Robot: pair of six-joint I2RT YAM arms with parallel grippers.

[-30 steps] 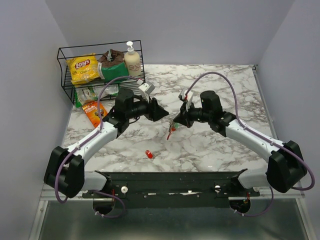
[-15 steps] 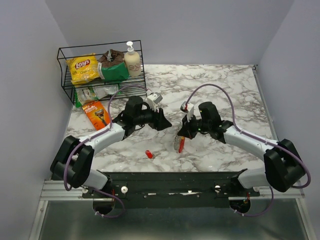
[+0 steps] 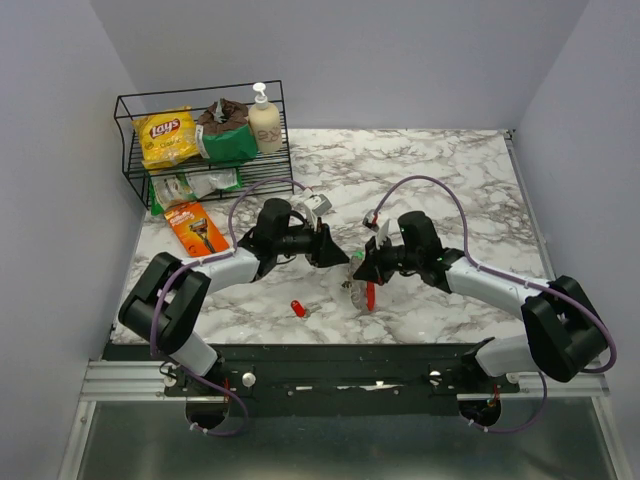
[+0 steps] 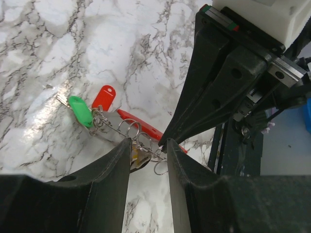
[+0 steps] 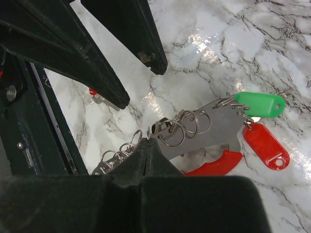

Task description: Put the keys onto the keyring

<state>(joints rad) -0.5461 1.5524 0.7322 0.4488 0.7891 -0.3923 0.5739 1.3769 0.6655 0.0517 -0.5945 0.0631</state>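
Observation:
The keyring (image 5: 217, 127), a silvery plate with a red curved handle and several wire rings, lies low over the marble; it shows red in the top view (image 3: 369, 294). A green-headed key (image 5: 257, 104) and a red-headed key (image 5: 266, 145) hang from it. My right gripper (image 5: 148, 140) is shut on one of its rings. My left gripper (image 4: 148, 144) is open right beside it, a loose wire ring (image 4: 161, 166) in the gap and a yellowish tag (image 4: 137, 156) against its left finger. Another red-headed key (image 3: 298, 309) lies loose near the front.
A wire basket (image 3: 130, 150) with a chips bag and a soap bottle (image 3: 264, 120) stands at the back left. An orange packet (image 3: 195, 228) lies in front of it. The black mounting rail (image 3: 340, 365) runs along the near edge.
Both arms came toward the near edge and closer together. The right gripper brought the keyring down and nearer. The left gripper's jaws have narrowed.

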